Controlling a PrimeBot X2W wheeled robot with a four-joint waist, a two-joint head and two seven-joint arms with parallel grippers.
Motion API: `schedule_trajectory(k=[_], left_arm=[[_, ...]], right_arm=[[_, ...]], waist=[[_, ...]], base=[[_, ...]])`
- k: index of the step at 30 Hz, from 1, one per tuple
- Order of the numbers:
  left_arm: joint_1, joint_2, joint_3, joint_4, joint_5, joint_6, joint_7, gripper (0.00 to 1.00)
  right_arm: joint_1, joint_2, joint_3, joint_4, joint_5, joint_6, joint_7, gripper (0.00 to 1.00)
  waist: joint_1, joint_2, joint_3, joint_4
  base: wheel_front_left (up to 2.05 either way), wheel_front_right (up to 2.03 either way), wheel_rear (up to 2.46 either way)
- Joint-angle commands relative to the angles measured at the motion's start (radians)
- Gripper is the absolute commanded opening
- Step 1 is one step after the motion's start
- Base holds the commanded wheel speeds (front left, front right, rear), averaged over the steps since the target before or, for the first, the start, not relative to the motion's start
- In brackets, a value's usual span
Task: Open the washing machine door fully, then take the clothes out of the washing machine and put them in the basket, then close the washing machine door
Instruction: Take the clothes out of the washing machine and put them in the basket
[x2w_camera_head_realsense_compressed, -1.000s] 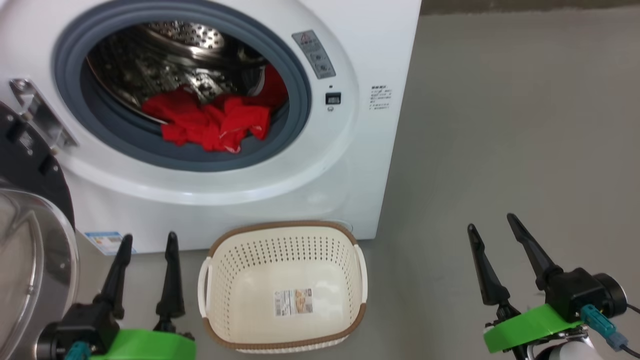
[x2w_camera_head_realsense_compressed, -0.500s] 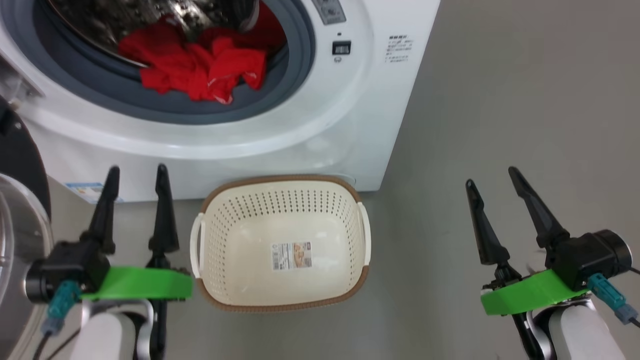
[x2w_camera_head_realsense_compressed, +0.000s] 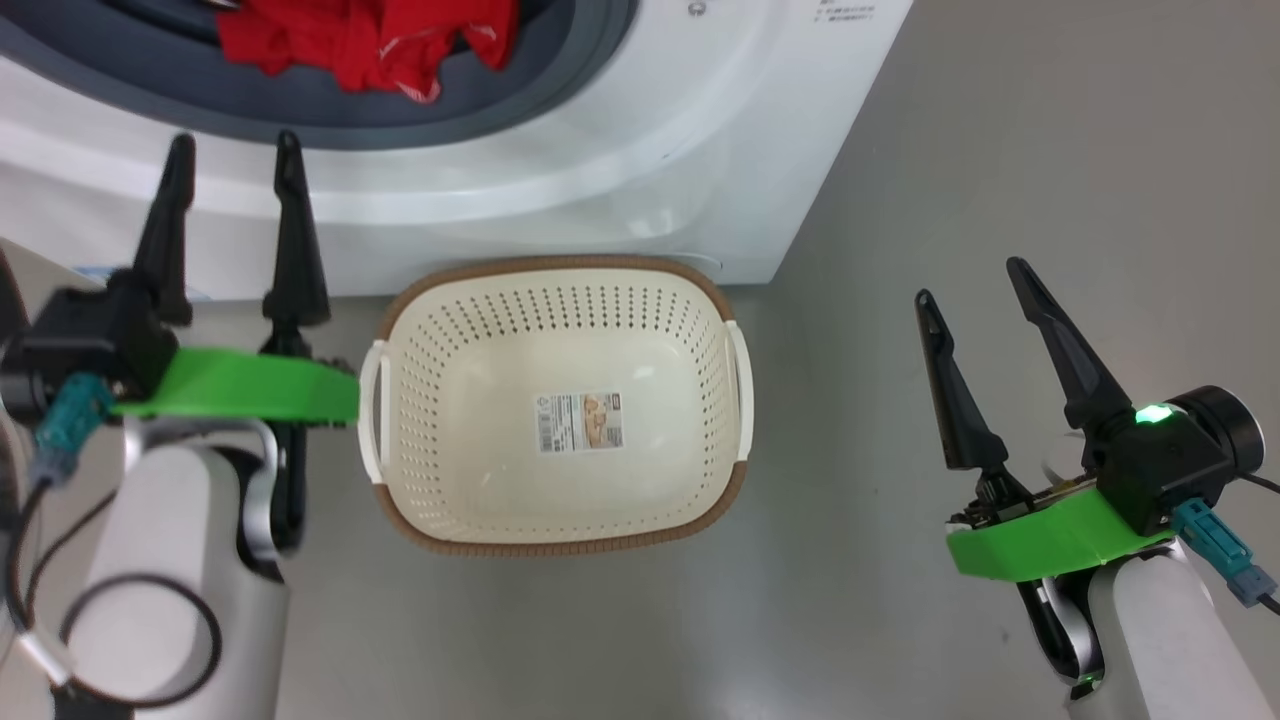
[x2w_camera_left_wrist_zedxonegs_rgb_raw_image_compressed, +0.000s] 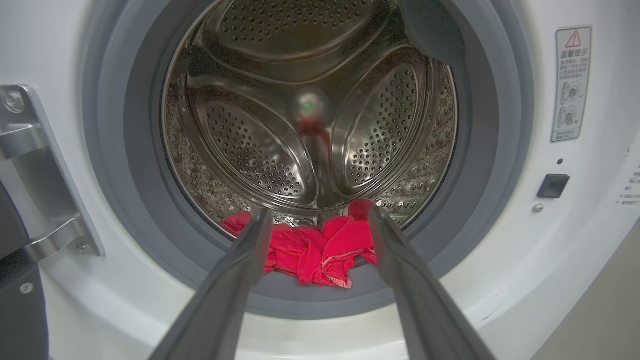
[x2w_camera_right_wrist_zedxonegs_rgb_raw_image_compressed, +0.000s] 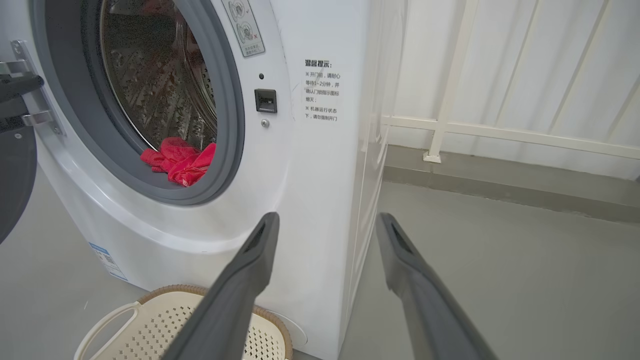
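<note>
Head view has the left claw (x2w_camera_head_realsense_compressed: 234, 140) raised in front of the washing machine (x2w_camera_head_realsense_compressed: 600, 150), its two fingers spread apart and holding nothing; the right claw (x2w_camera_head_realsense_compressed: 968, 280) hangs well off to the side over the bare floor (x2w_camera_head_realsense_compressed: 1000, 150), also spread and empty. The red clothes (x2w_camera_left_wrist_zedxonegs_rgb_raw_image_compressed: 310, 250) lie bunched at the front bottom of the drum (x2w_camera_left_wrist_zedxonegs_rgb_raw_image_compressed: 310, 100), one edge spilling onto the grey rubber seal (x2w_camera_left_wrist_zedxonegs_rgb_raw_image_compressed: 480, 150), and the left wrist view frames them between that claw's fingers. The door (x2w_camera_right_wrist_zedxonegs_rgb_raw_image_compressed: 12, 170) stands swung open at the left on its metal hinge (x2w_camera_left_wrist_zedxonegs_rgb_raw_image_compressed: 35, 165), close beside the left arm, so a wide reach could knock it. The likelier trouble is at the seal: a low approach may dig a fingertip into the rubber, or pinch only a loose fold so the bundle slips. The basket (x2w_camera_head_realsense_compressed: 560, 265) sits on the floor just below the opening, against the machine's base, holding nothing but a label, so a short drop should land inside.
</note>
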Motion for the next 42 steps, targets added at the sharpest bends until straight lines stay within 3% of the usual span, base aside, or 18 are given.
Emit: schedule_trajectory(k=[1,23,28,42], left_arm=[[-0.035,0.038,0.024,-0.007,0.010,-0.006,-0.009,1.00],[-0.448,0.085,-0.036,0.388,0.068,0.008,0.038,1.00],[-0.539,0.096,-0.056,0.488,0.076,-0.002,0.042,1.00],[-0.699,0.164,-0.079,0.688,0.103,0.032,0.072,1.00]], right_arm=[[-0.017,-0.002,0.027,-0.031,-0.010,0.005,-0.006,1.00],[-0.069,-0.002,0.047,-0.027,-0.008,0.005,-0.006,1.00],[-0.077,-0.002,0.062,-0.020,0.005,0.005,-0.006,1.00],[-0.109,-0.002,0.073,-0.025,0.034,0.005,-0.006,1.00]], waist=[[0.0000,-0.0001,0.039,0.004],[0.0000,-0.0001,0.144,-0.011],[0.0000,-0.0001,0.160,-0.035],[0.0000,-0.0001,0.223,-0.100]], base=[[0.00,0.00,0.00],[0.00,0.00,0.00],[0.00,0.00,0.00],[0.00,0.00,0.00]])
